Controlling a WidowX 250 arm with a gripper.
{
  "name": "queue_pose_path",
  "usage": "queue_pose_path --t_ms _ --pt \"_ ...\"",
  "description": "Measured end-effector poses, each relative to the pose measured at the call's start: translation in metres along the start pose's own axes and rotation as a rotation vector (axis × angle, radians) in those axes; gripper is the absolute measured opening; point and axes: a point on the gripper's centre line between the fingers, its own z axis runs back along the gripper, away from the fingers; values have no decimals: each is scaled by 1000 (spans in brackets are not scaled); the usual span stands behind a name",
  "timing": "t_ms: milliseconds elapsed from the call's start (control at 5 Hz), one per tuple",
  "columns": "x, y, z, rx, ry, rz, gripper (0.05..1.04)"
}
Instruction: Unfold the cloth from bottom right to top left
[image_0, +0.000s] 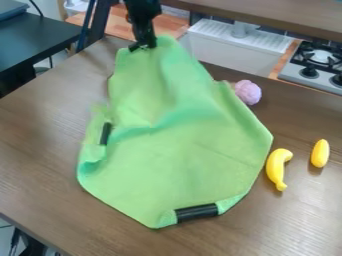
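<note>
- Camera view: the black gripper (143, 47) hangs down from the far edge, left of the middle, with its tips at the far end of the green cloth (174, 150); I cannot tell how far open it is, or whether it has hold of the fabric
- The cloth lies across the middle of the brown wooden table (40, 165), broad at the near side and narrowing toward the far left, where the gripper is
- Soft creases run over its middle and far part, and its left edge is uneven and bunched
- One black strip (105, 133) sits at the cloth's left edge, and another black strip (197, 213) lies along its near edge, right of the middle
- A pale purple, bumpy ball (248, 92) is at the cloth's far right edge
- To the right of the cloth, a curved yellow banana (276, 169) lies just beside it, and a shorter yellow piece (320, 153) lies farther right
- Beyond the table's far side are a white sink (224, 56) and, to its right, a stove (314, 74) with black burner grates and knobs
- A dark table (37, 40) stands at the far left
</note>
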Motion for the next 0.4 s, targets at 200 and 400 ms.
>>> queue_pose_path --t_ms 200,400 --pt "1 5 3 16 -6 -3 456" --pt "2 5 4 16 -8 7 753"
